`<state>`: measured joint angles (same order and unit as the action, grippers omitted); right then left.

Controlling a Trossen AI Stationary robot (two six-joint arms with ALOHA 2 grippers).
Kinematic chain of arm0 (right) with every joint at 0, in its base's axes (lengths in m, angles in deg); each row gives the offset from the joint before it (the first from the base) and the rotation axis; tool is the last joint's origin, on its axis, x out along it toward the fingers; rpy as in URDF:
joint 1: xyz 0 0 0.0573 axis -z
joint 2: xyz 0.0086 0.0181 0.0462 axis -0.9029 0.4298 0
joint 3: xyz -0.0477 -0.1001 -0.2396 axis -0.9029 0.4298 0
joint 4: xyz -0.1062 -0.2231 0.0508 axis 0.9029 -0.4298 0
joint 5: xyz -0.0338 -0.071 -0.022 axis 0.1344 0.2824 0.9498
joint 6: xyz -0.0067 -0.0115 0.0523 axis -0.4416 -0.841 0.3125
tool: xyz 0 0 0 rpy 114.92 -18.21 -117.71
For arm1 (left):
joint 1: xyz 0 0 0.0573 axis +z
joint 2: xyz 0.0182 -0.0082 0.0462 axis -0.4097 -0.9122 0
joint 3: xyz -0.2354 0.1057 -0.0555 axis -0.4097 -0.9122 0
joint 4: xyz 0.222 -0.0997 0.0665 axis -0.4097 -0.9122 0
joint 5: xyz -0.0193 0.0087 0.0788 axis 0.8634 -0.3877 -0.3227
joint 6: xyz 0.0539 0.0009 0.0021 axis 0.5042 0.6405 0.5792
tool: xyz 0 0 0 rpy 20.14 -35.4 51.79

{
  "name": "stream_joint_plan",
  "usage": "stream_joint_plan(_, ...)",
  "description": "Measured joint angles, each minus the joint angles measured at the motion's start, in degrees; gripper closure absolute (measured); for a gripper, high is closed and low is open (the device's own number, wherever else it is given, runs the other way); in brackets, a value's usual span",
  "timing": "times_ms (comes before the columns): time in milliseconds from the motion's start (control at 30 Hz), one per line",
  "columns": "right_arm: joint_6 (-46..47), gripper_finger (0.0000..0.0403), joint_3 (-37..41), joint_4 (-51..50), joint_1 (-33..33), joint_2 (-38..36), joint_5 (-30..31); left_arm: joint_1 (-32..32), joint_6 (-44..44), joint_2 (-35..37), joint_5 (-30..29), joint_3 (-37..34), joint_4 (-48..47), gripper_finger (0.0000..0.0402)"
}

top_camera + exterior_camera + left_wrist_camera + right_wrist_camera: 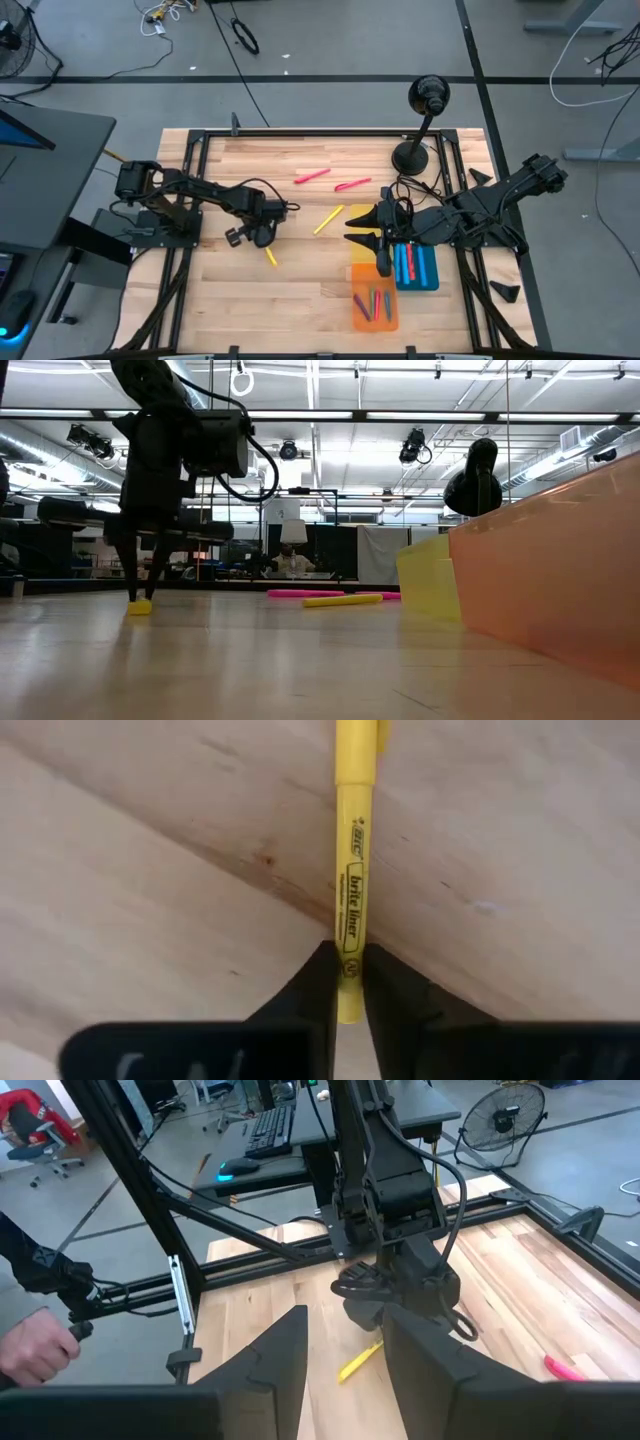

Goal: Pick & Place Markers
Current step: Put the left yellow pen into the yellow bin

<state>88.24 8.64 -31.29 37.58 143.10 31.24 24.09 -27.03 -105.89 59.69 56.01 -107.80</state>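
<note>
My left gripper [348,982] pinches a yellow highlighter [354,870] against the table [300,290], at about nine o'clock from the trays; its barrel reads "BIC brite liner". Gripped only at its tail end, it may swivel or slip when lifted. At three o'clock, my right gripper [345,1342] waits, fingers spread, over the yellow tray [358,217].

Left arm's down working, right arm's just parked.

Left gripper [262,238] is reaching out over the middle-left of the table, pointed down, fingers [318,982] pinched tight either side of a yellow marker [352,870]. Right gripper [380,240] sits high on its side with fingers [275,1350] spread apart, holding nothing.
</note>
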Motion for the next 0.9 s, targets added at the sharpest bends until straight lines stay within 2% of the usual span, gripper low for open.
stream_joint_plan(133,0.00,0.0271,0.00,-0.06,0.00,0.00,0.00,-0.35,-9.47,-0.23,0.90,1.85,-1.12,0.0380)
stream_joint_plan(400,-0.02,0.0271,0.00,-0.44,0.00,0.00,0.00,-0.88,-22.47,0.65,6.03,5.10,-4.92,0.0372)
stream_joint_plan(600,-0.44,0.0271,0.00,-0.43,0.00,0.00,-0.01,-2.72,-30.59,4.34,7.08,5.20,-5.60,0.0381)
stream_joint_plan(767,-0.46,0.0271,0.00,-0.42,-0.02,0.00,0.00,-3.71,-39.01,7.87,8.37,5.23,-3.15,0.0379)
stream_joint_plan(900,-0.47,0.0271,0.00,-0.36,-0.01,0.00,0.00,-4.16,-46.83,10.47,8.25,4.80,3.43,0.0381)
